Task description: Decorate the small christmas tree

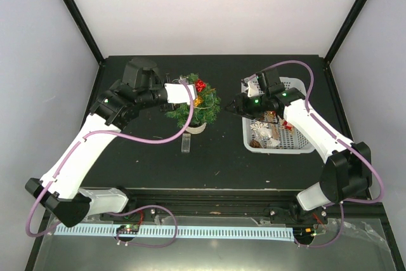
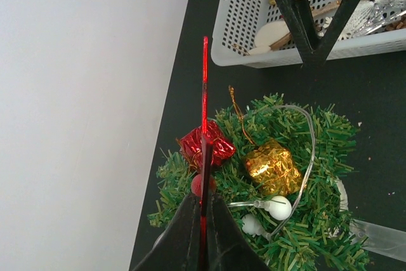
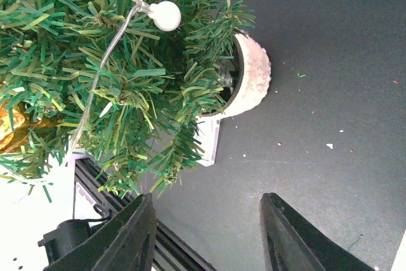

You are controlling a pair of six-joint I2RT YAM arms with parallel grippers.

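Observation:
The small christmas tree point(image 1: 190, 109) stands mid-table on a beige base point(image 3: 254, 74). Its branches point(image 2: 304, 220) carry a red foil box point(image 2: 222, 147), a gold foil box point(image 2: 273, 166) and a wire with white bulbs point(image 2: 279, 207). My left gripper point(image 2: 204, 198) reaches the tree's top from the left point(image 1: 188, 91), shut on a thin flat red ornament point(image 2: 205, 93) seen edge-on. That ornament sticks out over the red box. My right gripper point(image 3: 206, 204) hangs open and empty just right of the tree point(image 1: 223, 107), well above the table beside the branches point(image 3: 127, 80).
A white perforated basket point(image 1: 304, 147) with several loose ornaments sits to the right of the tree point(image 2: 241, 36). A small clear plastic piece point(image 1: 185, 142) lies on the black table just in front of the tree base. Walls enclose the back and sides.

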